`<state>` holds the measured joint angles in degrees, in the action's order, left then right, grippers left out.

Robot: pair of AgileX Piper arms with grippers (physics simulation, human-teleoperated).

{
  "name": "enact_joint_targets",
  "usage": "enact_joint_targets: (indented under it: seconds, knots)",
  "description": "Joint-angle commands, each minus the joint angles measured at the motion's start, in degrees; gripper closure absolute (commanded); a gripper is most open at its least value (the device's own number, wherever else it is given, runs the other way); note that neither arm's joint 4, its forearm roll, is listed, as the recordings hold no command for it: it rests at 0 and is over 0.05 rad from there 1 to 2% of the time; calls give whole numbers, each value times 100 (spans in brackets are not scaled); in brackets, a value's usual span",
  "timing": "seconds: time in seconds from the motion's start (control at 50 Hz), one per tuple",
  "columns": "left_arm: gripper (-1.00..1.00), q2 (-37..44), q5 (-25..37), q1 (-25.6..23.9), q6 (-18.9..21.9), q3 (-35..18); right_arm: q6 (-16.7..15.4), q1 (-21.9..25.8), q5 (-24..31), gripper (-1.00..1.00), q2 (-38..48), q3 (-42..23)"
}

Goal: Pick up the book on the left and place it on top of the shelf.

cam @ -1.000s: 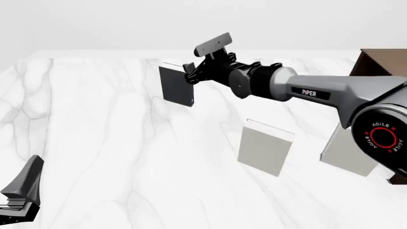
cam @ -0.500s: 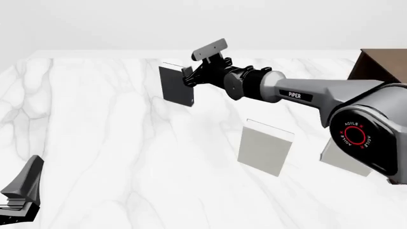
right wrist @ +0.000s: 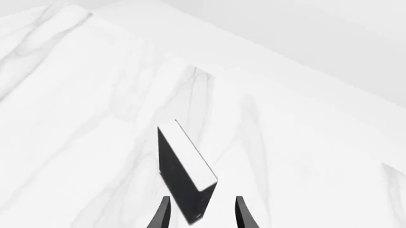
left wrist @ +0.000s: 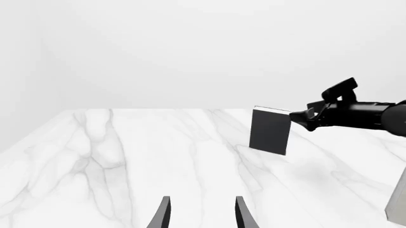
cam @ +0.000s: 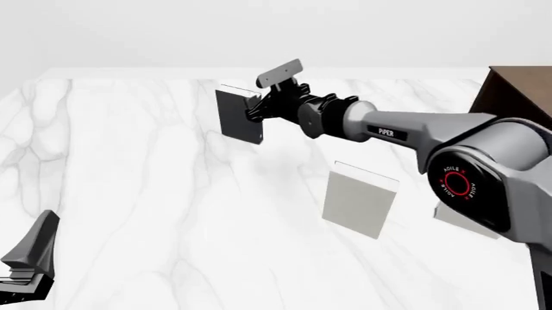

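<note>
Your right gripper [cam: 255, 107] is reaching with fingers spread around the upper right corner of the book [cam: 239, 116], not yet pinching it. The book is standing upright on the marble table [cam: 155, 194], far left of the shelf [cam: 509, 90]. Your left gripper [left wrist: 200, 213] is idling, spread apart.

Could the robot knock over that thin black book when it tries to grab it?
It might. The black book stands upright on its narrow edge, and the right gripper is open with the book's end only just between its fingers, so a nudge could tip it. A shallow pinch near that end could also let it slip. Later, the arm might brush the grey book standing below it.
</note>
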<state>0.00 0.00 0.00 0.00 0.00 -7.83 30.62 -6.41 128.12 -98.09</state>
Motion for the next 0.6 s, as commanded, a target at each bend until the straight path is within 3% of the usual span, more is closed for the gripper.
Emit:
enact_joint_targets:
  seconds: [0.02, 0.6]
  knots:
    - [-100, 0, 0, 0, 0, 0, -20, 15, 25, -100, 206, -208]
    - [-100, 0, 0, 0, 0, 0, -7, -9, 255, -100, 791, -859]
